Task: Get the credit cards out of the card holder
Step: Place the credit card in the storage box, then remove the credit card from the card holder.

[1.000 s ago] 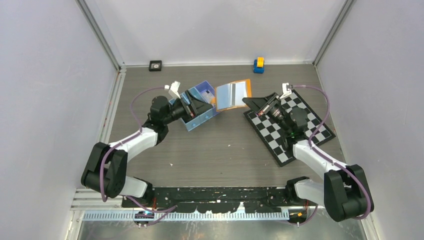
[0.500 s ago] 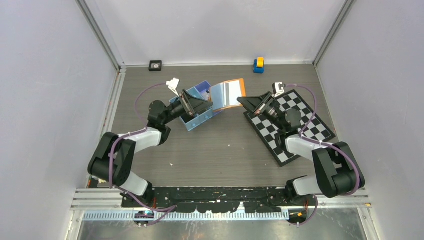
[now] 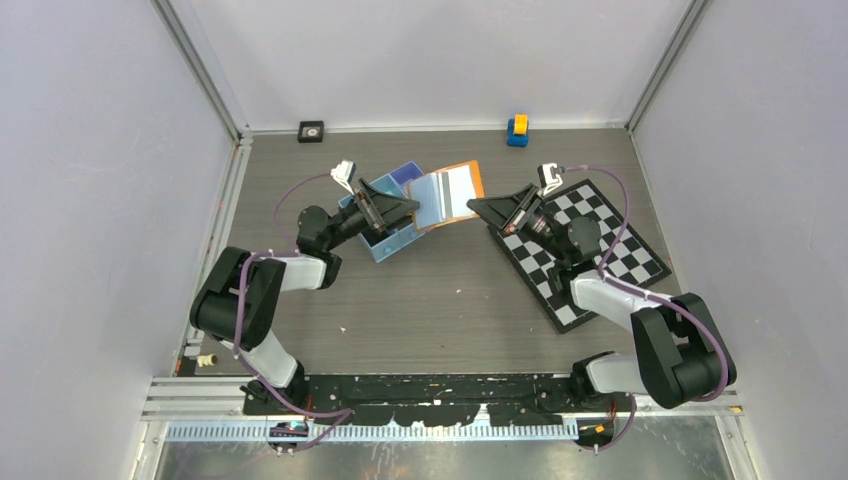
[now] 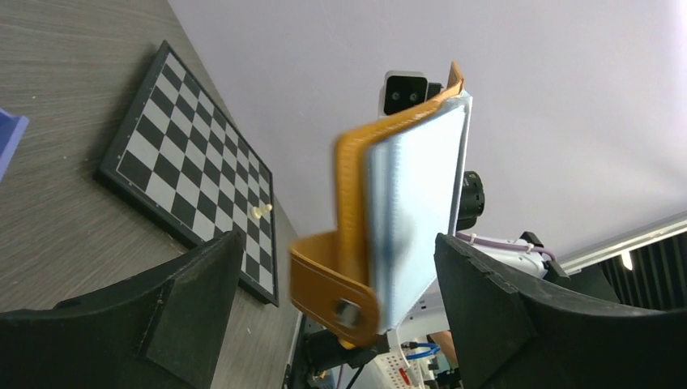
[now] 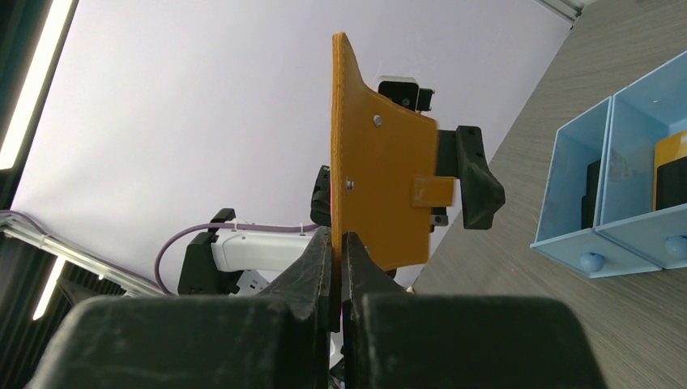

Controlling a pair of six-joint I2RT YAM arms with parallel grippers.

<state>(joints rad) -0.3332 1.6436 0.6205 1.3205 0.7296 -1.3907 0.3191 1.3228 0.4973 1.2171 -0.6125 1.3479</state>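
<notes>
Over the last second the card holder (image 3: 455,190) has slid left, carried by the right gripper (image 5: 338,243) toward the left gripper (image 4: 336,247), and the left arm's elbow has moved forward and inward. Pale lilac walls (image 3: 90,200) with metal corner posts close in the scene on three sides. The table (image 3: 450,300) below both sets of jaws is grey-brown with a wood grain. A chessboard (image 3: 600,255) lies flat beneath and behind the right jaws, and a blue tray (image 3: 397,242) sits under the left jaws. The orange holder hangs in the air between the two grippers, clear of the table. The right jaws are pinched tight on its edge. The left jaws stand wide, one finger (image 4: 194,292) on each side of the holder with a gap at both. A pale stack of cards (image 4: 421,203) is still in the holder, facing the left gripper. Well beyond both jaws, by the far wall, are a small yellow and blue toy (image 3: 517,130) and a small black square (image 3: 311,130).
</notes>
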